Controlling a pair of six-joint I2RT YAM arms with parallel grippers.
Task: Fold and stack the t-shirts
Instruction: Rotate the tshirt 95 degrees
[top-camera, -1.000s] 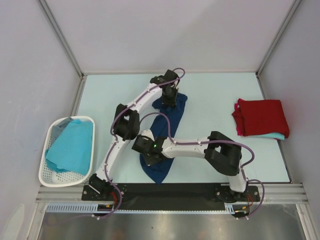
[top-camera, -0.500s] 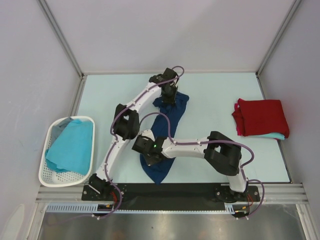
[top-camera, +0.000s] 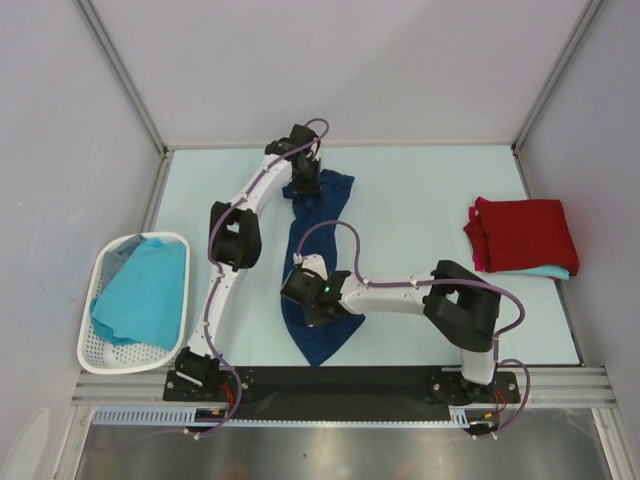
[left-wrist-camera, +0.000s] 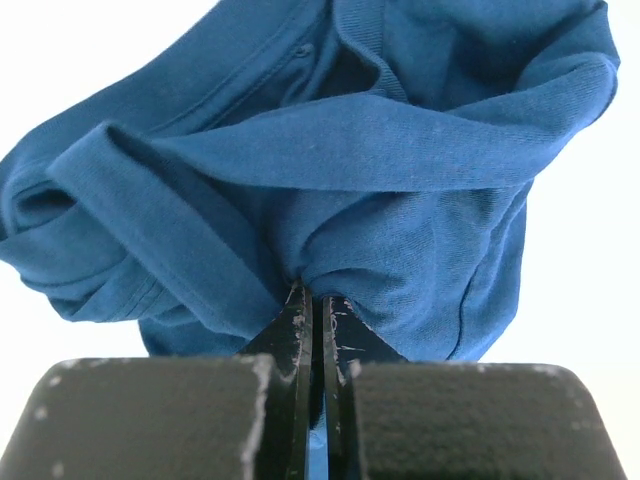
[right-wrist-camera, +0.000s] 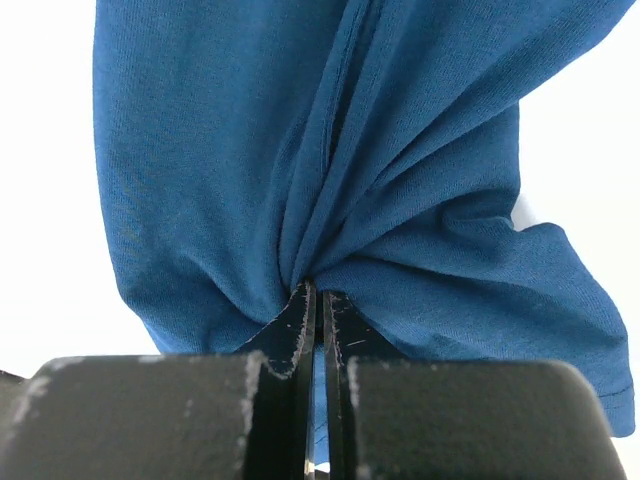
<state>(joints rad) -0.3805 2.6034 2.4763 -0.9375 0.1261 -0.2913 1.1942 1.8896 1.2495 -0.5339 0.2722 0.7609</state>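
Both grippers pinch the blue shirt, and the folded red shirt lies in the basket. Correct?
No: the top view shows the red shirt on the table, at the right, not in the basket. Left gripper and right gripper do pinch the blue shirt.

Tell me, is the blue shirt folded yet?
Not folded: the blue shirt lies bunched in a long strip, pinched by the left gripper and right gripper.

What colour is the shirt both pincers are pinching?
Dark blue; the cloth t-shirt shows best in the left wrist view.
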